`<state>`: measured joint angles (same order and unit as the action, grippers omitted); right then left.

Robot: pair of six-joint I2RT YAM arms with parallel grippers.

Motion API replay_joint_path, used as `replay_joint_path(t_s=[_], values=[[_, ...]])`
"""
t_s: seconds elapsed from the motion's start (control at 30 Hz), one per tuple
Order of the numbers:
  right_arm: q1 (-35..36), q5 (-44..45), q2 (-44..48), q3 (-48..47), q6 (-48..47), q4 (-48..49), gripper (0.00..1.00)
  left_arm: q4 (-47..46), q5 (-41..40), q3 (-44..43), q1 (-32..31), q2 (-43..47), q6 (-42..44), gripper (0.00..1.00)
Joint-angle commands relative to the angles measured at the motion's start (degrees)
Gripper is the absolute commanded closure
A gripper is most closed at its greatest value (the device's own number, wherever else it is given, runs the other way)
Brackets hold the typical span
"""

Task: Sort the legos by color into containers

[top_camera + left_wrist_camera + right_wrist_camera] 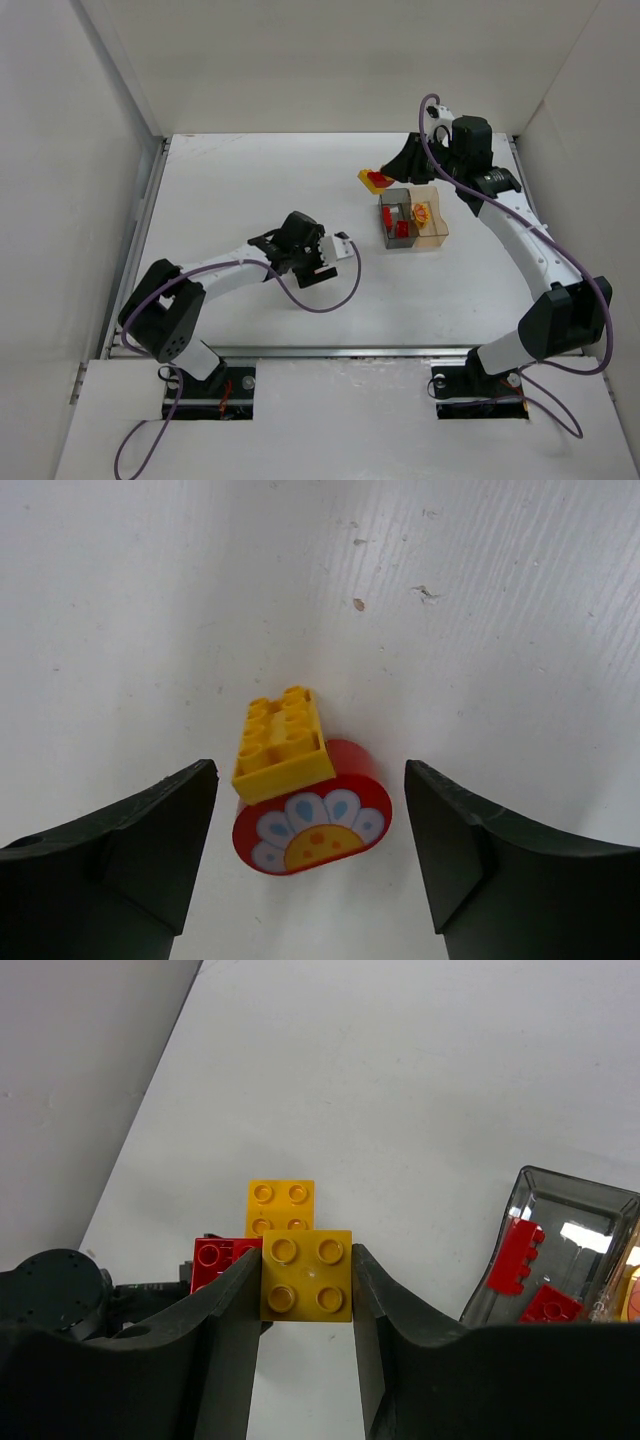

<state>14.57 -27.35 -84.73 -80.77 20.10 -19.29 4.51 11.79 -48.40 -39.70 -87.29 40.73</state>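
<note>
The right tool [305, 1262] grips a yellow brick [306, 1278]; the amber box [438, 236] lies near-right of it. The left tool [310, 772] stands wide.

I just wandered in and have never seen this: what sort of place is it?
Likely a robotics test bench: left arm and right arm bolted to a table, plain white walls around it, only toy bricks and small plastic boxes to handle.

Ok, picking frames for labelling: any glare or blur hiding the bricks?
Right wrist: white glare on the grey container, red bricks inside readable, gripped yellow brick sharp. Left wrist: flower brick sharp, soft shadow. Top external: evenly lit, no glare.
</note>
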Motion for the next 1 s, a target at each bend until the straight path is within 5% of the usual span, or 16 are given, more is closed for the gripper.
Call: replay_joint_path(t_s=[0.0, 0.4, 0.63, 0.7, 0.97], values=[[-0.33, 0.46, 2.46, -0.35, -0.59, 0.75, 1.0, -0.39, 1.56, -2.13, -0.11, -0.17, 0.84, 0.26], [-0.33, 0.99, 2.47, -0.35, -1.64, -0.92, 1.0, -2.83, -3.0, -8.29, -0.11, 5.62, -2.69, 0.26], [2.83, -1.03, -1.57, -2.98, -2.26, -2.85, 1.0, -26.64, 0.33, 1.81, 0.42, 17.32, 23.22, 0.2], [4.93, -1.56, -2.45, -3.68, -2.26, -3.47, 1.0, -30.69, 2.88, 3.23, 0.42, 17.85, 33.38, 0.04], [9.87, 0.72, -4.39, -6.59, -0.16, -5.58, 1.0, -29.57, 12.02, 3.75, 0.42, 18.38, 55.14, 0.0]])
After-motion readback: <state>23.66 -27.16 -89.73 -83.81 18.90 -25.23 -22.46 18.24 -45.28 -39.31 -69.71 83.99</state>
